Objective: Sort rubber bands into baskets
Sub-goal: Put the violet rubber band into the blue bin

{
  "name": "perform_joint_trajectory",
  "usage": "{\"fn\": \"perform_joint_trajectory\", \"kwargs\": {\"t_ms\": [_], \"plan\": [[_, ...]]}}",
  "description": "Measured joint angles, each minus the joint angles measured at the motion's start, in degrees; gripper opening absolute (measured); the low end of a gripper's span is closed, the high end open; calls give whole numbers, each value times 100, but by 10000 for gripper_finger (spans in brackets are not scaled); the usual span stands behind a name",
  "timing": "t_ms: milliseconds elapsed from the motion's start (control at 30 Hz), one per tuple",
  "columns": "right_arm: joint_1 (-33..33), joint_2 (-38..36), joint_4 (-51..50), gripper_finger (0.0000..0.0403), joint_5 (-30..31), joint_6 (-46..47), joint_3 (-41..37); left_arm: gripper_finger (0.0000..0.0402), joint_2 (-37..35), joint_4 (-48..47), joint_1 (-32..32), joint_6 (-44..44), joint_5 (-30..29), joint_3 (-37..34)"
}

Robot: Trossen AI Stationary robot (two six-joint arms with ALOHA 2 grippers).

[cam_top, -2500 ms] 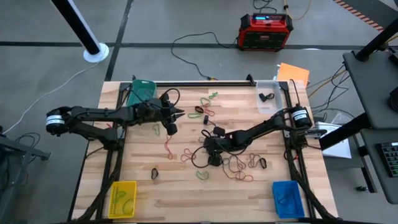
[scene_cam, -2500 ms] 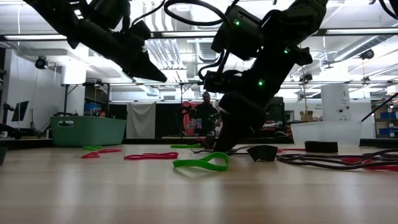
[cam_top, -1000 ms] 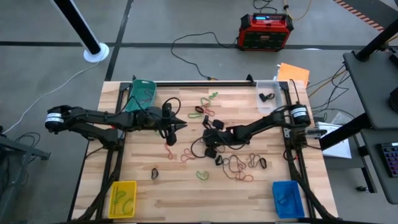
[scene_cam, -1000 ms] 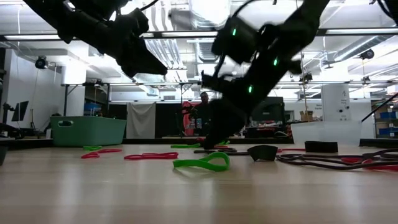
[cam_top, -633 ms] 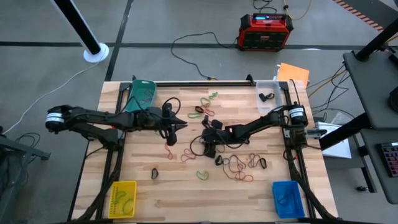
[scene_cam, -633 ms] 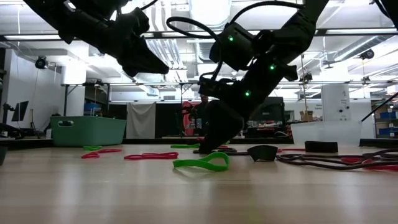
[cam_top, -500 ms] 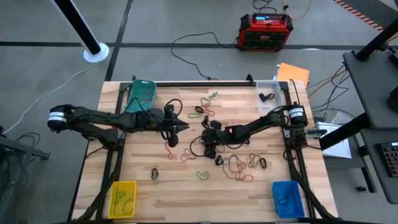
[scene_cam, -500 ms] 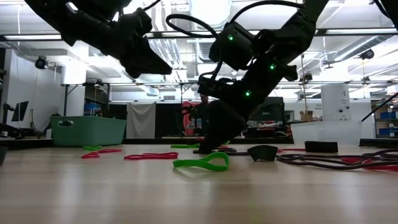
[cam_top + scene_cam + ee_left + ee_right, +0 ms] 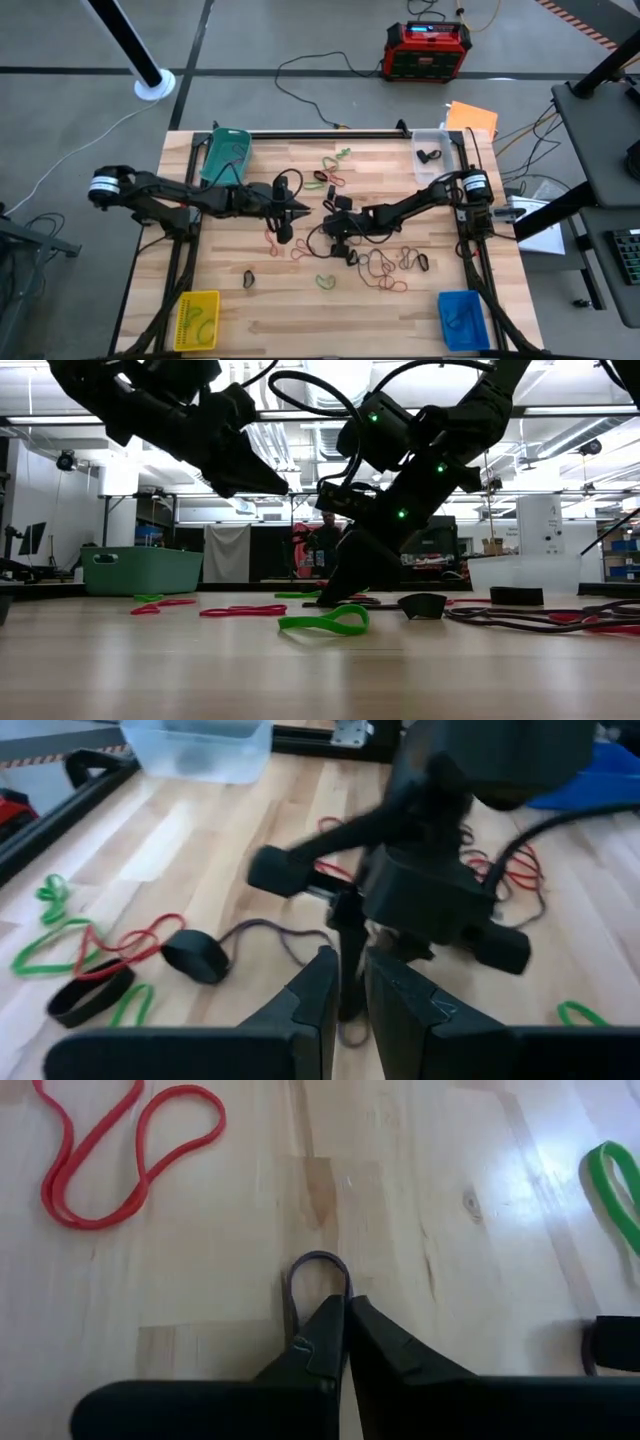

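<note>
A dark band (image 9: 318, 1285) lies on the bare table (image 9: 420, 1200) at mid-frame in the right wrist view, and the right gripper (image 9: 345, 1315) has pinched shut on its near end — the far loop pokes out past the tips. In the high view this gripper (image 9: 335, 237) sits just right of centre. The left gripper (image 9: 297, 209), nearly closed and empty, hovers just left of it. To do this well the right arm should lift straight up, slowly, so the thin loop does not slip — then check the hold before carrying it to a basket (image 9: 437, 153).
</note>
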Motion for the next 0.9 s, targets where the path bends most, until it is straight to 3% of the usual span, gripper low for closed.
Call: {"fn": "perform_joint_trajectory", "kwargs": {"t_ms": [333, 600, 667, 900], "plan": [[91, -200, 203, 8, 89, -207, -21, 39, 88, -2, -336, 0, 11, -2], [202, -287, 330, 8, 243, -78, -185, 73, 81, -3, -403, -165, 9, -126], [281, -422, -2, 8, 261, -86, -235, 81, 81, 0, -437, -210, 6, -171], [467, -1457, -2678, 9, 231, 597, -262, 95, 81, -4, -570, -187, 9, -224]]}}
